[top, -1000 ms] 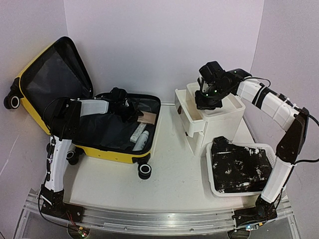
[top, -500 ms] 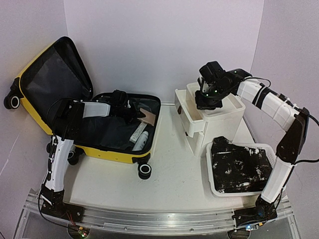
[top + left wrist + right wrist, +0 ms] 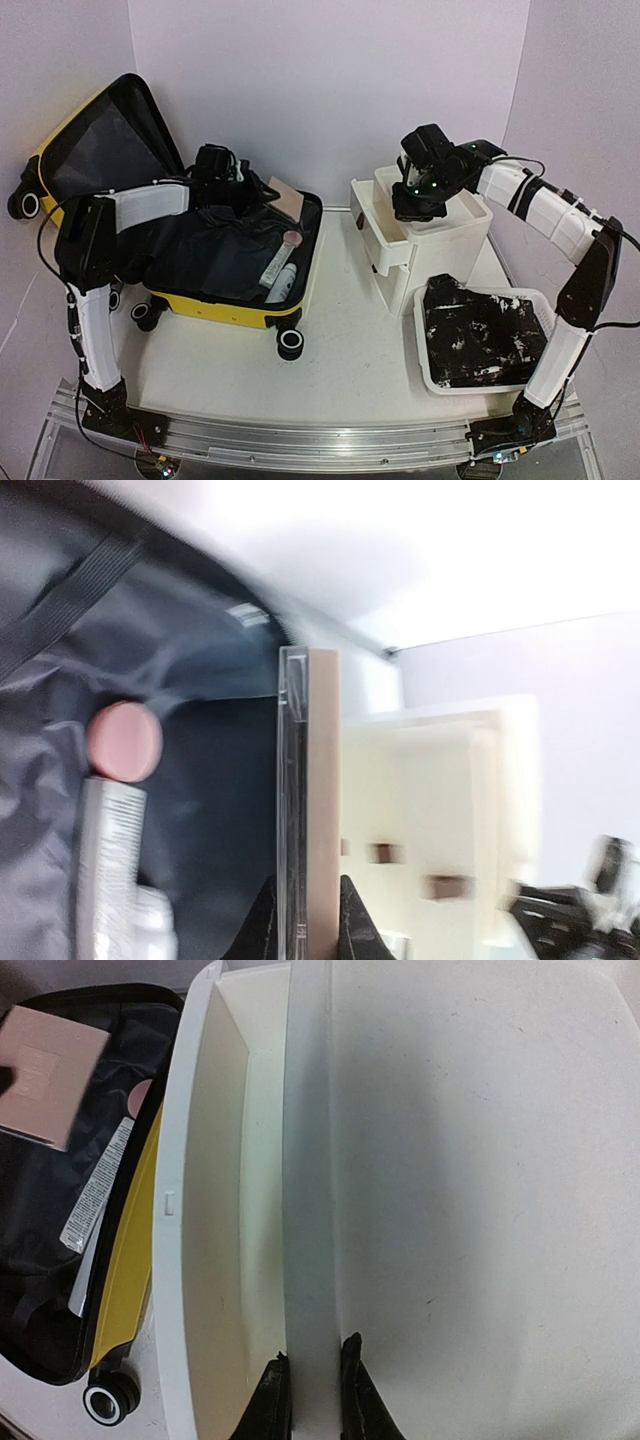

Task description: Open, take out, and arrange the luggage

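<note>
Nearest me on the right, a white basket (image 3: 419, 340) holds crumpled black-and-white cloth (image 3: 480, 335). Left of it on the table (image 3: 340, 380) sits the yellow luggage (image 3: 220, 308), lid propped open, tubes (image 3: 277, 268) lying on its dark lining. I'd guess the hard shell is stiff but apt to roll on its wheels, so grip its rim or handle. Above it, the left gripper (image 3: 305, 925) has its jaws clamped on a thin flat case (image 3: 320, 780), light and probably slippery. Farther back, the right gripper (image 3: 312, 1385) pinches a white edge of the cabinet (image 3: 470, 1210) beside its pulled-out drawer (image 3: 240, 1260).

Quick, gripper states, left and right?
Left gripper: closed on the flat pink box.
Right gripper: closed on the rim of the white drawer.
</note>
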Motion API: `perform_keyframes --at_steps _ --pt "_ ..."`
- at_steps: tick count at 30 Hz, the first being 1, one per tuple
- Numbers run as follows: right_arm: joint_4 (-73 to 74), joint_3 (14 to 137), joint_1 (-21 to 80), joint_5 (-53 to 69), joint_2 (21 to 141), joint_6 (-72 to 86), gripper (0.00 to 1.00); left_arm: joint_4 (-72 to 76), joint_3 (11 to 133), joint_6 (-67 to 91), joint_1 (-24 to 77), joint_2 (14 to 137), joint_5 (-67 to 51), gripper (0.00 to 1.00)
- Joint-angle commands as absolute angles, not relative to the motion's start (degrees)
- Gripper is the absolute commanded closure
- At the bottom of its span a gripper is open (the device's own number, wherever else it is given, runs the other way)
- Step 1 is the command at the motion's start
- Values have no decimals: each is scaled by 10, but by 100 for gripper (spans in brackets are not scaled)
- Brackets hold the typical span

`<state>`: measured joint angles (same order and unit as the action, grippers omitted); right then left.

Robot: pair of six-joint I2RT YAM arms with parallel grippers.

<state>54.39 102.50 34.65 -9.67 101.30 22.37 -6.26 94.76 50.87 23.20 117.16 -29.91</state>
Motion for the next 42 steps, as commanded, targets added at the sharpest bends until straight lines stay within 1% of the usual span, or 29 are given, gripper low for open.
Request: perform_keyframes --at_steps 1,4,6,8,11,15,21,27,31,36,42 --pt "531 1016 341 -109 970 246 100 -5 897 574 253 1033 -293 89" --pt "517 1006 341 -106 969 269 100 53 832 634 309 960 -212 87" --pt "503 1000 341 -95 970 284 100 73 810 674 353 936 -156 87" --pt "487 994 341 -80 970 298 100 85 814 706 389 939 -124 88" --pt "465 990 341 -61 968 308 100 114 829 757 422 969 -99 92" --pt "460 989 341 -57 966 309 100 124 867 766 459 1010 -61 94" --pt "452 978 341 -54 957 313 100 123 897 782 488 1053 18 95" --pt "452 973 341 -57 953 306 100 120 973 775 502 1114 14 97" --pt "452 976 341 -57 951 302 100 114 986 766 509 1127 33 97" --pt "452 980 341 -56 951 299 100 88 1014 758 518 1148 55 94" --pt "452 980 341 -53 952 296 100 40 1050 728 528 1167 84 94"
